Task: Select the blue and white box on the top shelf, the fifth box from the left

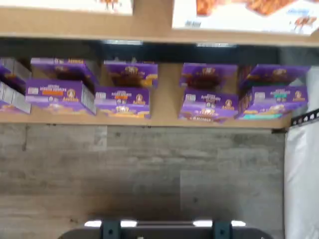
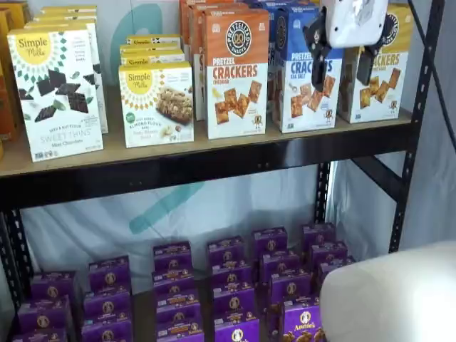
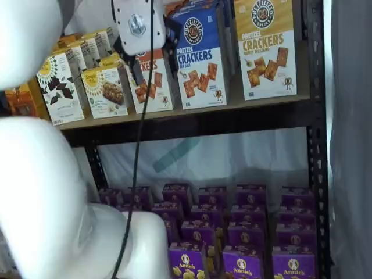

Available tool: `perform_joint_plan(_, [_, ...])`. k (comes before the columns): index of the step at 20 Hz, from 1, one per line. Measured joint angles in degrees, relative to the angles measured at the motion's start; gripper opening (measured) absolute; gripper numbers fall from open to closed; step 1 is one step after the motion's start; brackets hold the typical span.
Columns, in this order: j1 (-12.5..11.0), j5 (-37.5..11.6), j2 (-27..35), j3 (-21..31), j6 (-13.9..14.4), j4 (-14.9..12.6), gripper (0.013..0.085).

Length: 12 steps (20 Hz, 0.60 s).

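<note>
The gripper (image 2: 343,68) has a glossy white, rounded body with two black fingers (image 2: 318,55) below it, angular in outline and separated by a plain gap. In a shelf view the white body (image 3: 138,24) carries a round silver metal fitting with a bolt at its centre, and a thin black cable (image 3: 139,145) runs down beside it. The arm's links (image 3: 55,203) are thick, smooth white shells with rounded joints, one swelling into a bulbous elbow shape. Another white, rounded segment (image 2: 392,296) fills a lower corner in a shelf view.
</note>
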Motion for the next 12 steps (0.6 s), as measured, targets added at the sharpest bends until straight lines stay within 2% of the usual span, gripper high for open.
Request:
perform_joint_plan(8, [1.19, -1.69, 6.65, -7.14, 0.76, -1.85, 0.0850])
perform_joint_plan(12, [0.60, -1.18, 9.36, -10.32, 0.35, -1.15, 0.0850])
